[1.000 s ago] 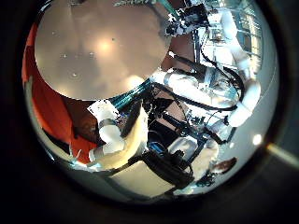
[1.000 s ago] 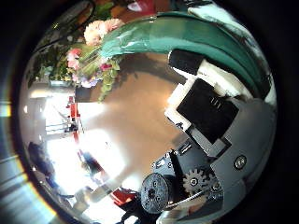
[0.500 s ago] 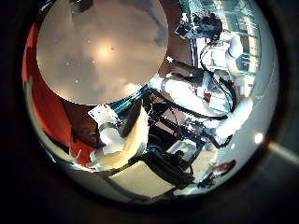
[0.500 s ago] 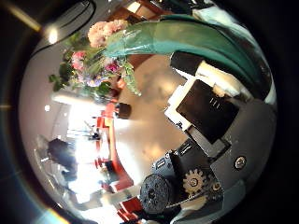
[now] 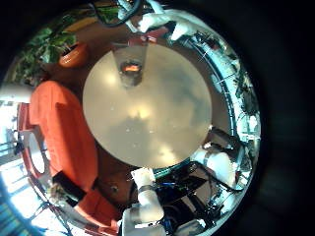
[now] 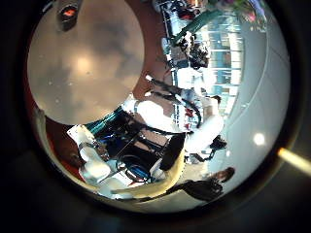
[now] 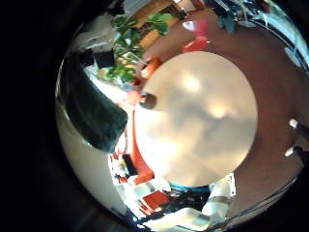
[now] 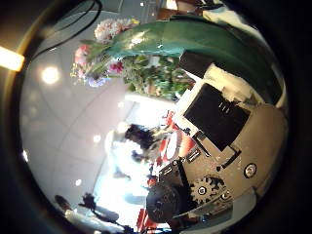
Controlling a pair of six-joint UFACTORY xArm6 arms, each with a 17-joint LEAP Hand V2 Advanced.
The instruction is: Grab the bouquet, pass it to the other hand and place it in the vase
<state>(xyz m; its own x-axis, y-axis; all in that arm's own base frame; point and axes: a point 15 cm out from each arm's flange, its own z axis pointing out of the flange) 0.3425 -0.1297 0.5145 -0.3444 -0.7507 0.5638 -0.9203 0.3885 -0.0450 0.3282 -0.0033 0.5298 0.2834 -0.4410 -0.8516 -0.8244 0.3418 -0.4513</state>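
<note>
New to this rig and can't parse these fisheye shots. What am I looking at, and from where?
These are two robot arms, each ending in a fingered hand. All four pictures come from wide-angle cameras in the palms, two on the left hand and two on the right hand. Three of them look down on a round table. The only thing on it is apparently the vase. The right thumb-side view is filled by the bouquet, its wrap lying across the palm, so that hand seems to hold it.
</note>
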